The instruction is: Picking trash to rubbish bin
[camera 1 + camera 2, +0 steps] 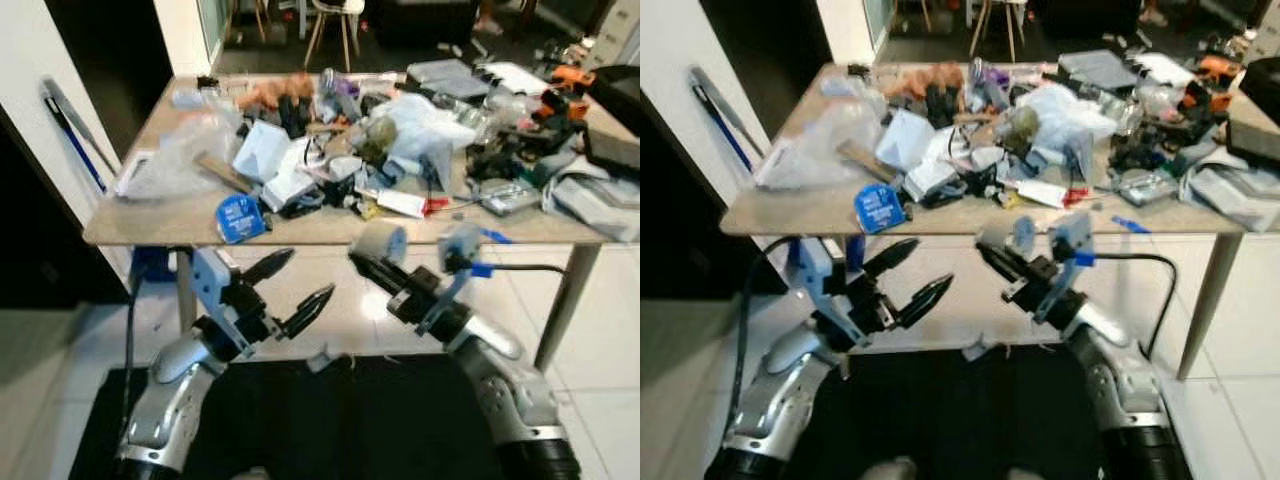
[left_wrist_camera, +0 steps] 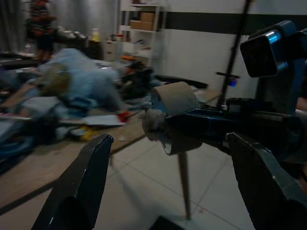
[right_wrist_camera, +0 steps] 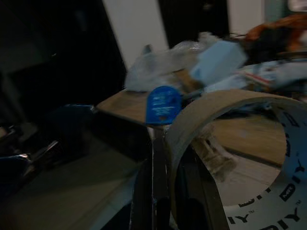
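In the head views, the right claw (image 1: 368, 252) is gripping a grey-brown cardboard tape core ring (image 1: 382, 241) just below the edge of the cluttered wooden desk (image 1: 180, 225), while the left claw (image 1: 295, 283) is hanging wide apart and holding nothing. In the left wrist view, the ring (image 2: 175, 98) is looking light, stiff but crushable, best pinched across its thin wall. In the right wrist view, the black fingers are pinching that wall, and "DIY" is showing repeatedly inside the ring (image 3: 288, 189).

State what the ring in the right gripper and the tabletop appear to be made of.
Ring: probably cardboard, a spent tape core; matte tan wall, printed lettering inside. Right gripper holds it. Tabletop: looks like wood or wood-look laminate; pale brown, dull surface.
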{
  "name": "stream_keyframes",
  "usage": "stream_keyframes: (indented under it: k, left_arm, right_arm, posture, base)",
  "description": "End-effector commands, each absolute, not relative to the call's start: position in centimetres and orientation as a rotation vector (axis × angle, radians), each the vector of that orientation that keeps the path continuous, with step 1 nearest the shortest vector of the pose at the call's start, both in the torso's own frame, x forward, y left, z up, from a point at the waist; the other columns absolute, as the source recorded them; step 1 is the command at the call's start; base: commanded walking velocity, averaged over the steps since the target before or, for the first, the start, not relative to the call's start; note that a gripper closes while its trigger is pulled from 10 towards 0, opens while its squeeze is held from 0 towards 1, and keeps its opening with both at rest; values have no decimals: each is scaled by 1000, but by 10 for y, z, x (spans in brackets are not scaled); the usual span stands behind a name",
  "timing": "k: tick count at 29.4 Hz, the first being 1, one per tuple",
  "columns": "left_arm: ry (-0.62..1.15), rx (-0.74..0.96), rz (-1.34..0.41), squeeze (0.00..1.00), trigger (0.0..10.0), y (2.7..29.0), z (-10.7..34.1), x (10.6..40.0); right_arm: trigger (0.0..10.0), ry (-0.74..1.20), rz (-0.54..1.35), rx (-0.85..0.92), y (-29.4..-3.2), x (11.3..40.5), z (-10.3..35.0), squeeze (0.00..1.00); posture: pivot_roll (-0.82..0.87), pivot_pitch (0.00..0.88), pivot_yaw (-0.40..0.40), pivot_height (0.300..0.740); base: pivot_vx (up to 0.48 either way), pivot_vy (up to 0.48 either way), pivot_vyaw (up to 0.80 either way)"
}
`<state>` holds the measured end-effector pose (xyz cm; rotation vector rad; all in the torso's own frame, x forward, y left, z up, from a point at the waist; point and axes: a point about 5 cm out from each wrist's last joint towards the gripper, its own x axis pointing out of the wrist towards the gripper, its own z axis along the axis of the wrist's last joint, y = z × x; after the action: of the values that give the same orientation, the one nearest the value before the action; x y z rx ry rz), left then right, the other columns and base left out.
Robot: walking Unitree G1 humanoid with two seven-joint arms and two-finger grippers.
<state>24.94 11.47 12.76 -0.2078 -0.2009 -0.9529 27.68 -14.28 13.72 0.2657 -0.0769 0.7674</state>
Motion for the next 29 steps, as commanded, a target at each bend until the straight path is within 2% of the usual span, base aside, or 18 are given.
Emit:
stream_keyframes:
  k: [1, 22, 29]
  left_arm:
    - [-201, -207, -953, 0, 10000, 114, 128, 249]
    - [-204, -177, -933, 0, 10000, 116, 130, 251]
    - [-198, -109, -830, 0, 10000, 132, 120, 257]
  right_arm:
    - [10000, -89, 756, 261, -142, 276, 139, 0]
    - [10000, -104, 708, 248, -141, 286, 144, 0]
    - [10000, -98, 704, 247, -141, 286, 144, 0]
  posture:
    - [0, 0, -16, 740]
    - [1, 2, -13, 740]
    - [0, 3, -10, 740]
  base:
    - [-319, 0, 0]
    - [-318, 0, 0]
    - [-71, 0, 0]
